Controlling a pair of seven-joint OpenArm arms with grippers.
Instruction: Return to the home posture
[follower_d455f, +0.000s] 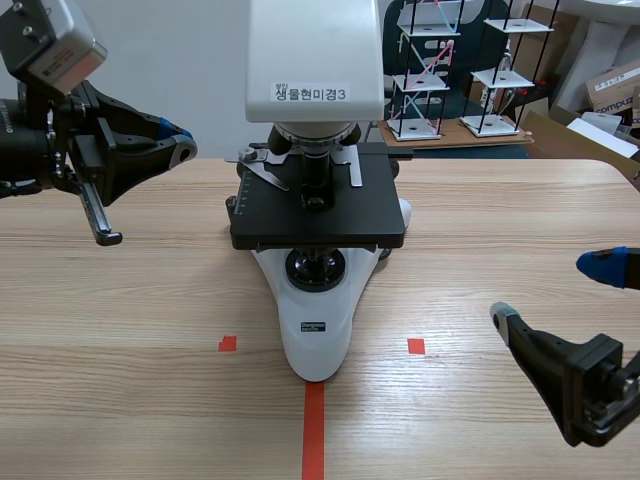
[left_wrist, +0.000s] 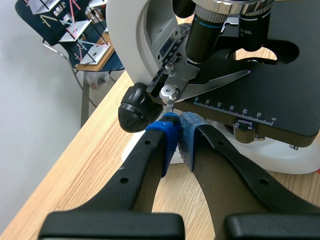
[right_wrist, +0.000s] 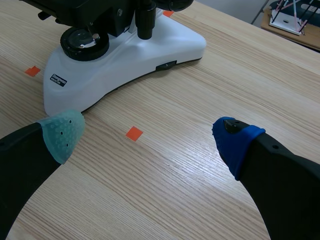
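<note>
A white microscope (follower_d455f: 315, 320) with a black stage (follower_d455f: 320, 215) stands at the middle of the table. My left gripper (follower_d455f: 178, 140) hangs raised to the left of the stage, apart from it. In the left wrist view its blue pads (left_wrist: 172, 131) press together with nothing between them, just short of the stage clip's metal screw (left_wrist: 170, 92). My right gripper (follower_d455f: 555, 290) sits low at the front right, open, with bare table between its fingers. In the right wrist view the microscope base (right_wrist: 125, 65) lies ahead of the right gripper (right_wrist: 150, 140), off to one side.
Orange-red tape marks (follower_d455f: 313, 430) lie on the wooden table (follower_d455f: 130, 330) in front of the microscope. Behind the table stand a dark chair with wire-frame models (follower_d455f: 430, 70) and cardboard boxes (follower_d455f: 612, 85). The table's far left edge (left_wrist: 65, 150) borders a white wall.
</note>
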